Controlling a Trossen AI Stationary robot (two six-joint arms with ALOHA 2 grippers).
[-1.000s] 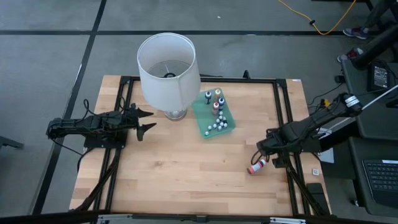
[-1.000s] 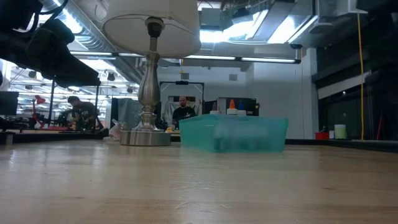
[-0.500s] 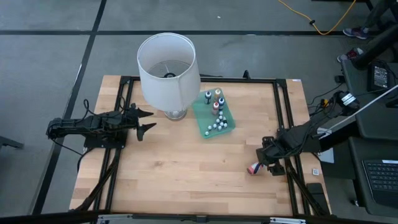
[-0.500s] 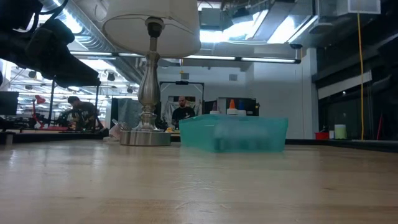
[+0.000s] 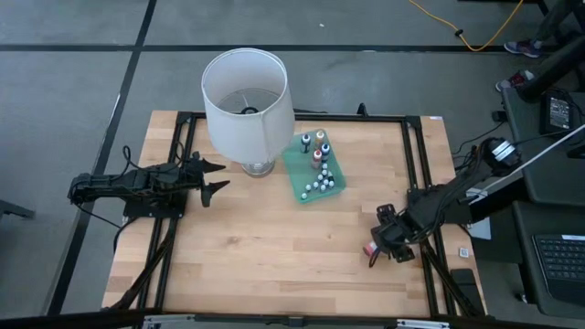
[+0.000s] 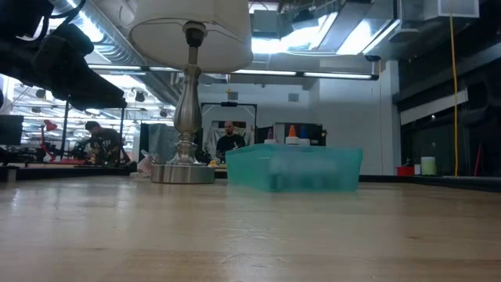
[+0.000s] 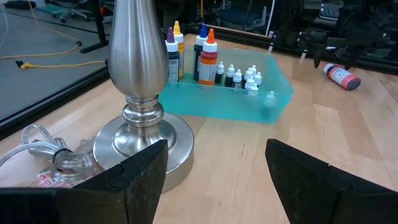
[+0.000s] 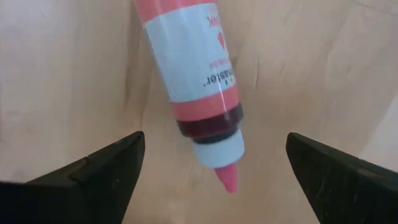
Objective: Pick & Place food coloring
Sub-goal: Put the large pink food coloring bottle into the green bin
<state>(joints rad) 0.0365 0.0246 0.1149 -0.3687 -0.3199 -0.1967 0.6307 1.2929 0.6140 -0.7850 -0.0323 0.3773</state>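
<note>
So the right end effector (image 5: 377, 249) is down low at about 4 o'clock on the desk (image 5: 274, 247), fingers spread wide with a pink bottle (image 8: 196, 87) lying flat on the wood between them, and from the right wrist view nothing is touching it, there's bare wood on both sides. The bottle has a white label with pink print, a white collar and a pink pointed tip. In the high view you only catch a bit of red (image 5: 369, 248) poking out from under the arm. The rest of the food coloring (image 5: 317, 181), a cluster of tiny white-capped bottles, sits in the green tray (image 5: 300, 172) up around 12 o'clock, together with a few taller bottles (image 7: 202, 53) with orange, blue and yellow tips standing upright at the far end of it. The tray is just beside the lamp (image 5: 247, 100), at 3 o'clock from its metal base (image 7: 140, 134). Left end effector (image 5: 212, 177) is parked over at 9 o'clock, fingers spread, holding nothing, pointing at the lamp base. A clear cord (image 7: 37, 149) is bunched up against the base
</note>
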